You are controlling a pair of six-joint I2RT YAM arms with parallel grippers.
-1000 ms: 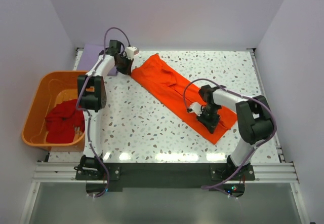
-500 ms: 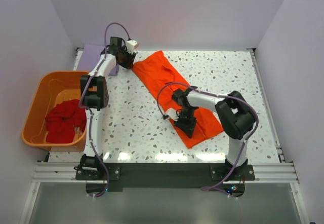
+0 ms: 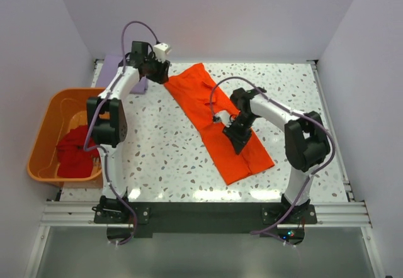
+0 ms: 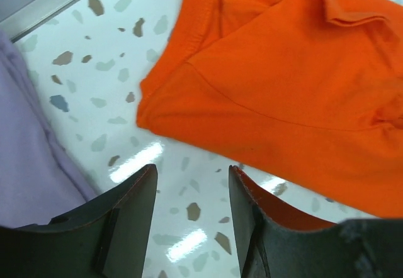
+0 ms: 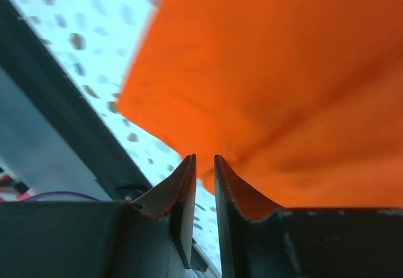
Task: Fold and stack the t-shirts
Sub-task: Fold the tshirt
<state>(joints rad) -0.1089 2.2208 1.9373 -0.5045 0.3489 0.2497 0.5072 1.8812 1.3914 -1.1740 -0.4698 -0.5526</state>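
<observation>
The bright orange t-shirt (image 3: 217, 117) lies folded into a long strip, running diagonally from the back centre of the table towards the front. My left gripper (image 3: 160, 72) hangs open just left of its far corner, and only bare table shows between its fingers (image 4: 192, 171); the shirt's corner (image 4: 283, 89) lies ahead of them. My right gripper (image 3: 240, 138) hovers over the strip's lower half. Its fingers (image 5: 203, 158) stand narrowly parted with nothing between them, orange cloth (image 5: 283, 83) beyond the tips. The lavender t-shirt (image 3: 115, 69) lies at the back left (image 4: 25, 152). The red t-shirt (image 3: 79, 151) is crumpled in the tub.
The rigid orange plastic tub (image 3: 47, 124) hangs off the table's left edge. A metal rail (image 3: 201, 212) runs along the near edge by the arm bases. White walls close in the back and both sides.
The left gripper opened, let go of the orange shirt's far corner and backed off. The right gripper swung the shirt's near end leftwards, then moved up over the strip.
</observation>
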